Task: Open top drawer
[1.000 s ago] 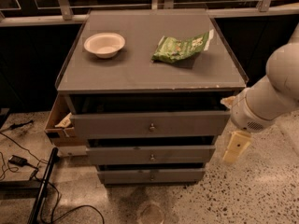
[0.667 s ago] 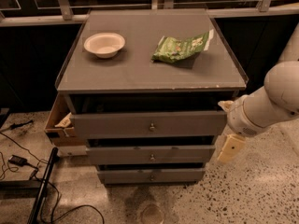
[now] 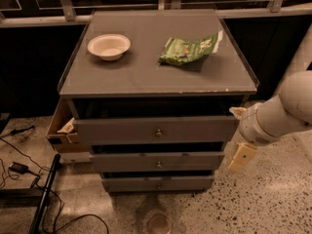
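The top drawer (image 3: 117,130) sits just under the cabinet top (image 3: 146,72). It looks stiff, wooden and fairly heavy, so it probably needs a straight, steady pull. One hold is its small round knob (image 3: 158,133), which is likely slippery. The gripper (image 3: 240,134) hangs beside the drawer's right end with its fingers apart, holding nothing. Since the earlier frame the arm has sunk slightly; the drawer hasn't moved.

Matt wooden top drawer (image 3: 122,129), metal knob (image 3: 158,133); smooth plastic hand (image 3: 242,156) beside its right end.
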{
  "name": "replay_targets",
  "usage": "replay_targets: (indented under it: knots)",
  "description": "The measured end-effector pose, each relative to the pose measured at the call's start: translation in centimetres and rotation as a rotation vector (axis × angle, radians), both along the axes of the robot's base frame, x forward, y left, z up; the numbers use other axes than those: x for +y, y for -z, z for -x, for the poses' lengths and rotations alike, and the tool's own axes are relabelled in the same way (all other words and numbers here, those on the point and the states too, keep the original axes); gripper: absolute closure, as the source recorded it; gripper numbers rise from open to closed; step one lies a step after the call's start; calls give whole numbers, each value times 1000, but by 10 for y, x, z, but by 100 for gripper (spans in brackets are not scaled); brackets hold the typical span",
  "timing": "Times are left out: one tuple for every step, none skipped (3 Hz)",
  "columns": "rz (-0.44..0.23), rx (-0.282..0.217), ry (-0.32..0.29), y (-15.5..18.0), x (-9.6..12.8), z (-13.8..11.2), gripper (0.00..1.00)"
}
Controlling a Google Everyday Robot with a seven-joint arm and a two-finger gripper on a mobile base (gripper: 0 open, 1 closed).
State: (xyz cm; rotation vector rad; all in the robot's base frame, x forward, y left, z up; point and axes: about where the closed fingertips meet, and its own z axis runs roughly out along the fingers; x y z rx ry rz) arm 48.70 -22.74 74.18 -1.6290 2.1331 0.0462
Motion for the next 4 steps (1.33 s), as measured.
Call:
replay_targets:
  knots:
    - [-37, -35, -12, 13, -1, -8, 0]
    - [-82, -60, -38, 26, 6, -21, 0]
    - [-116, -75, -58, 34, 15, -36, 0]
    - [-134, -80, -82, 41, 27, -50, 0]
